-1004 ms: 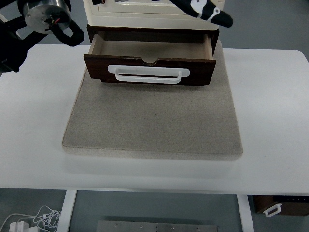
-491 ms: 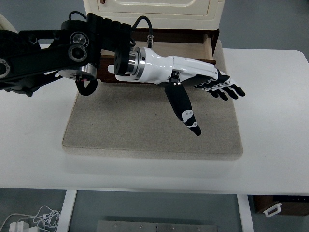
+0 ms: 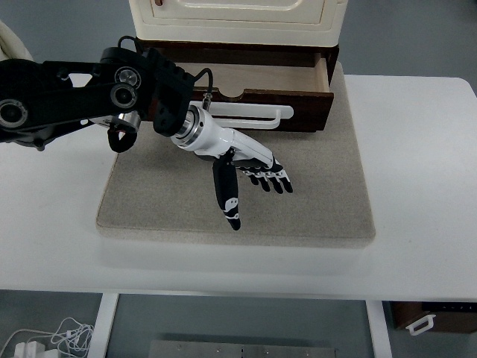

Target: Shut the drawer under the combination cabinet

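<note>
- While the drawer (image 3: 246, 93) stands pulled out from the base of the combination cabinet (image 3: 238, 22), we note our left hand (image 3: 242, 171) hovering in front of it, on the near side of the drawer face, fingers extended and loose, holding nothing.
- From the hand, the drawer front lies just beyond and slightly to the right; a push away from us, toward the cabinet, is what we judge the closing needs.
- The drawer's long axis runs left to right, across the line of the push; the white handle (image 3: 242, 113) lies flat along that face, partly hidden behind our wrist.
- The hand points rightward and a little toward us, with its thumb (image 3: 226, 195) hanging toward the near edge. We cannot tell whether any part touches the drawer front; it looks apart.
- The left arm (image 3: 82, 93) reaches in from the left, its forearm crossing in front of the drawer's left corner. The right arm is not in view, so the left is the only hand near.
- Beneath the hand lies the grey mat (image 3: 186, 201), which also carries the cabinet; around it is the white table (image 3: 425, 171).
- Between hand and drawer front we see nothing in the way; the drawer's visible part looks empty.
- We judge the risk is an off-centre push, skewing the drawer or shifting the cabinet on the mat.
</note>
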Tool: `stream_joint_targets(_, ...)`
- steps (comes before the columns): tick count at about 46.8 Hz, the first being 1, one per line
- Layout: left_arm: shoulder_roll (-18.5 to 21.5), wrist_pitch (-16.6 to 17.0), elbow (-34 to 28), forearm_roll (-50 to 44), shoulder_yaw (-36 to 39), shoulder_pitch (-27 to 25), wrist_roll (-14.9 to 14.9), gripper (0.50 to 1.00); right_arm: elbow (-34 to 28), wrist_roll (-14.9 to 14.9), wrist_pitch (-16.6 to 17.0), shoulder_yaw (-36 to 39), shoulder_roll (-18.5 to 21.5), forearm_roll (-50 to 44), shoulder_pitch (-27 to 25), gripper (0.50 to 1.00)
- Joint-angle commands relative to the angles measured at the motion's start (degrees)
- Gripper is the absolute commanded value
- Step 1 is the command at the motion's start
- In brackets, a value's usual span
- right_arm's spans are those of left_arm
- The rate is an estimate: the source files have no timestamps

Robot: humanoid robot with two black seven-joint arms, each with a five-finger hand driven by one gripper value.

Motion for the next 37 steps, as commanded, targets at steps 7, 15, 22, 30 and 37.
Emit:
stream_joint_targets(7, -0.91, 0.13, 2.35, 0.26, 0.01, 0.17, 3.67, 0.999, -0.02, 0.01, 0.02, 0.00, 0.00, 0.01, 0.00, 0.952)
stream_joint_targets(15, -1.18, 0.04, 2.53, 0.26, 0.36, 0.26, 6.22, 0.999, 0.06, 0.01, -0.07, 0.00, 0.00, 0.01, 0.00, 0.952)
stream_joint_targets(22, -1.53, 0.04, 3.49, 0.26, 0.80, -0.27, 6.40, 0.999, -0.02, 0.01, -0.07, 0.00, 0.00, 0.01, 0.00, 0.952)
stream_joint_targets(30, -3.81, -0.04, 6.04, 0.44, 0.89, -0.27, 6.49, 0.999, -0.02, 0.01, 0.02, 0.00, 0.00, 0.01, 0.00, 0.952)
stream_joint_targets(37, -3.99, -0.13, 7.71, 0.53, 0.80, -0.53, 6.49, 0.999, -0.02, 0.01, 0.02, 0.00, 0.00, 0.01, 0.00, 0.952)
